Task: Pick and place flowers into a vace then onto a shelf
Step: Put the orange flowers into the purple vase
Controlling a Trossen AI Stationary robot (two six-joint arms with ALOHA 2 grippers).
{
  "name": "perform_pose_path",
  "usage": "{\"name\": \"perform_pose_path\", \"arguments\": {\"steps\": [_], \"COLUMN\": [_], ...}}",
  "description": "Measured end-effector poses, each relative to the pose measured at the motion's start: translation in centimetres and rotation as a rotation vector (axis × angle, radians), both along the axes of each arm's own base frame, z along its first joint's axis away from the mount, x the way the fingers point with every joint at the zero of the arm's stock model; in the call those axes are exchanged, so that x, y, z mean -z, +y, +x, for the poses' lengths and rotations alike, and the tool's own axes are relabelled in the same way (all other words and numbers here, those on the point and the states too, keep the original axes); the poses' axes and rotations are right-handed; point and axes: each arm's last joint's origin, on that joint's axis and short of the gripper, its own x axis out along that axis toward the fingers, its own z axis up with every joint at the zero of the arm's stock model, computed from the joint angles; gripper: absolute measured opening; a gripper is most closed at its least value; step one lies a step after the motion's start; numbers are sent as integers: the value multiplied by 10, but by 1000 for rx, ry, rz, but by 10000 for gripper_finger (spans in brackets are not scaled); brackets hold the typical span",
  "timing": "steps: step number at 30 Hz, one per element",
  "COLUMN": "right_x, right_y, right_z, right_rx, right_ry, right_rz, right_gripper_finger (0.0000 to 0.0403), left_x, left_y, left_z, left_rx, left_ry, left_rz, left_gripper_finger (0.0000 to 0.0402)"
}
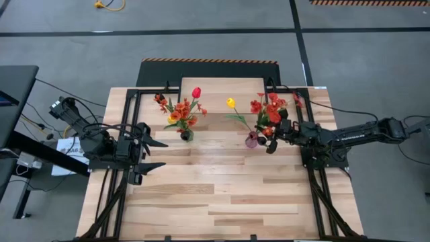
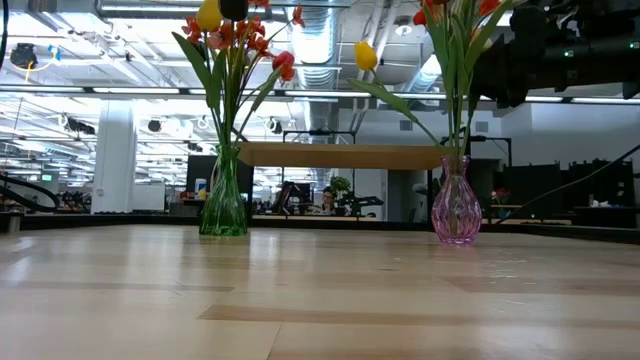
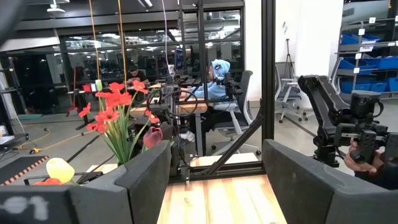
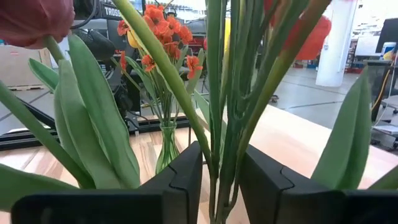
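Observation:
A pink glass vase (image 1: 252,140) (image 2: 456,210) stands on the tabletop at centre right and holds flowers (image 1: 269,111): red-orange blossoms and a yellow tulip (image 2: 366,55). My right gripper (image 1: 272,139) (image 4: 222,180) is level and open. Its fingers stand on either side of the green stem bundle (image 4: 224,124) above the vase. A green glass vase (image 1: 186,135) (image 2: 224,205) with a red tulip and orange blossoms stands at centre left. The shelf (image 1: 222,91) (image 2: 345,155) is behind both vases. My left gripper (image 1: 160,154) (image 3: 214,180) hangs open at the table's left.
Black metal frame rails (image 1: 127,134) run along both sides of the slatted tabletop. The near half of the table (image 1: 222,202) is bare wood. Beyond the table a person (image 3: 217,78) sits at a desk in the room.

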Motion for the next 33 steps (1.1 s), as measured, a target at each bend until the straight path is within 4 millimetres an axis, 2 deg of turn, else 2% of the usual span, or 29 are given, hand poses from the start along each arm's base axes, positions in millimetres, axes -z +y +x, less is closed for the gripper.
{"name": "perform_pose_path", "arguments": {"steps": [9, 18, 21, 29, 33], "right_x": [2, 5, 4, 1, 1], "right_y": [0, 0, 0, 0, 0], "right_z": [0, 0, 0, 0, 0], "right_rx": [0, -2, -1, 0, -1], "right_ry": [23, 50, 45, 20, 23], "right_rz": [-4, 13, 11, -14, -13], "right_gripper_finger": [84, 21, 13, 61, 73], "left_x": [0, 0, 0, 0, 0], "left_y": [0, 0, 0, 0, 0], "left_z": [0, 0, 0, 0, 0], "left_rx": [0, 0, 0, 1, 1], "left_ry": [0, 0, 0, 1, 0], "left_rz": [-2, -2, -3, -6, -7], "left_gripper_finger": [245, 245, 245, 245, 245]}}
